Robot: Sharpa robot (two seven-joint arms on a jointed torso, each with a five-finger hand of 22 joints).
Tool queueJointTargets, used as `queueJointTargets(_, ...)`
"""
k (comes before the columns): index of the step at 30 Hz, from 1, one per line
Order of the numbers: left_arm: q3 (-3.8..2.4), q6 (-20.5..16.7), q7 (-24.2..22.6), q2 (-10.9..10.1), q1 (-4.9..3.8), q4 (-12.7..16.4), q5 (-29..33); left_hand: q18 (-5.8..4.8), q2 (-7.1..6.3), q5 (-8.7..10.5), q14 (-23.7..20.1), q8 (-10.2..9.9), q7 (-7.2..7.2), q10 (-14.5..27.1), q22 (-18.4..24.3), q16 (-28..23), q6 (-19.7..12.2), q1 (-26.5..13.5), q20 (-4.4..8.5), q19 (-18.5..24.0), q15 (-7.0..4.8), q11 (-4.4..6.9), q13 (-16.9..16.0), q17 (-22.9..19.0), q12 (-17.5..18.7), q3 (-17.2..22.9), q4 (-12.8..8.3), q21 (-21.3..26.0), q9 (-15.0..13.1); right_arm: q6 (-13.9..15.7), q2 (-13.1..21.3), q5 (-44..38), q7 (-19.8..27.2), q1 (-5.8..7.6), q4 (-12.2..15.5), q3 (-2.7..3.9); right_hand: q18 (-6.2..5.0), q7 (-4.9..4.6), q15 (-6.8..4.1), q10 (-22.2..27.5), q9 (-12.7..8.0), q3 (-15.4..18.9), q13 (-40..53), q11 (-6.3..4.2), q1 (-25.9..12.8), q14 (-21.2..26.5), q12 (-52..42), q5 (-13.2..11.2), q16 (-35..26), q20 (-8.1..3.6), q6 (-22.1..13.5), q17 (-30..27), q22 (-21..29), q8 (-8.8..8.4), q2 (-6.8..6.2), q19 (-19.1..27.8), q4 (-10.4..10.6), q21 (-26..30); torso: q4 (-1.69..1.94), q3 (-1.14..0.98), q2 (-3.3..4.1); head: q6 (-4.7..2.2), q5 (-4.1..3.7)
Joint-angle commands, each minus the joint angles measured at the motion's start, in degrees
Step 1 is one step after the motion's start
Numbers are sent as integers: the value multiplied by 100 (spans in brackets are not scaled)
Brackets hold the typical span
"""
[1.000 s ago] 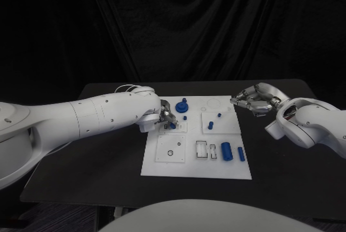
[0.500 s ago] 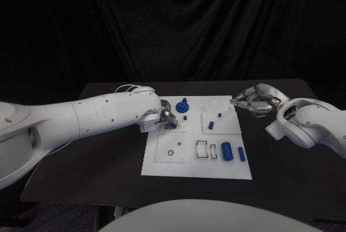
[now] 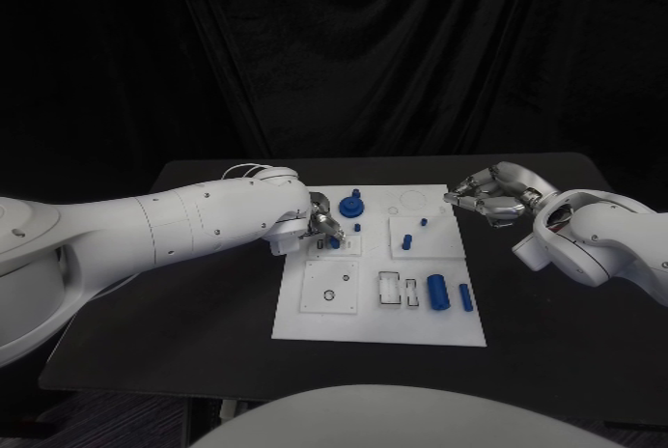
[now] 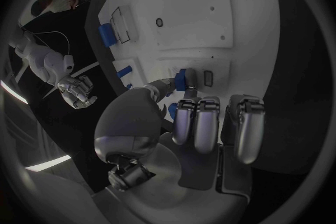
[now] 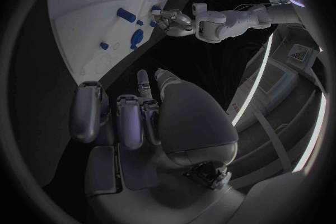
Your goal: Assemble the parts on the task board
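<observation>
Parts board sits mid-tabletop; left robot hand pinches a small blue peg at its far-left corner, though I can't tell which way the peg's long axis points. Right robot hand hovers off the right edge, fingers curled, holding nothing.

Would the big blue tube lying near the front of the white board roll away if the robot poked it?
Probably, if poked from the side. The big blue tube looks round and lies flat on the smooth task board, so it could roll. It looks like stiff plastic, so it likely would not bend. Being small, it is probably light.
</observation>
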State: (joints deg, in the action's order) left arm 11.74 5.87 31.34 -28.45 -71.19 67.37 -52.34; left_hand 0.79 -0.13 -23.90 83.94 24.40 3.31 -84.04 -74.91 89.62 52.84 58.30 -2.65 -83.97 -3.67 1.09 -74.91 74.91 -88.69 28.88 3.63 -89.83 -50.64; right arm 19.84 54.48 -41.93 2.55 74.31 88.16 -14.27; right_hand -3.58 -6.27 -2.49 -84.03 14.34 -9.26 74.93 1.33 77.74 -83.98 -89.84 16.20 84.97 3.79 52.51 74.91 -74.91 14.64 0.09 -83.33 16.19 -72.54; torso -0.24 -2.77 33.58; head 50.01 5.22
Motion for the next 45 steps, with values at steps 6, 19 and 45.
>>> queueJointTargets(6, 34, -31, -79, 19, 72, -12, 9, -79, 49, -6, 606, -26, -52, -430, -1509, 38, -1, 20, 7, -603, -26, 10, -1328, 1509, 13, 101, -88, -17, -5, -83, -3, -22, -112, -18, -5, 4, -50, 14, 10, -536, 7, -32, 1444, 24, 43, -459, 25, 22, -11, -2, -36, 1034, -954, 38, 3, 41, 16, 39, -2, 2, 0, -1, 7)
queueJointTargets(19, 34, 84, -25, 20, 83, -7, 9, -79, 32, 93, 606, -60, -45, -420, -1509, 38, -12, 1, 2, -603, -21, 3, -1318, 1509, 22, 79, -92, -17, -25, -149, -2, -23, -153, -21, -4, 4, -56, 13, 13, -527, 9, -32, 1435, 26, 44, -455, 31, 20, -21, 0, -41, 1025, -944, 44, 5, 55, 18, 72, 4, -1, 2, -1, 8)
queueJointTargets(45, 35, 232, 37, -36, 102, 19, 9, -79, 3, 322, 606, -141, -39, -405, -1509, 38, -27, -18, -11, -603, -10, -7, -1304, 1509, 37, 18, -111, -17, -62, -270, 1, -23, -243, -28, -8, 4, -61, 15, 14, -519, 14, -43, 1427, 26, 77, -448, 37, 38, -40, 3, -47, 1008, -937, 58, 5, 65, 0, 98, 2, 0, 3, -1, 1)
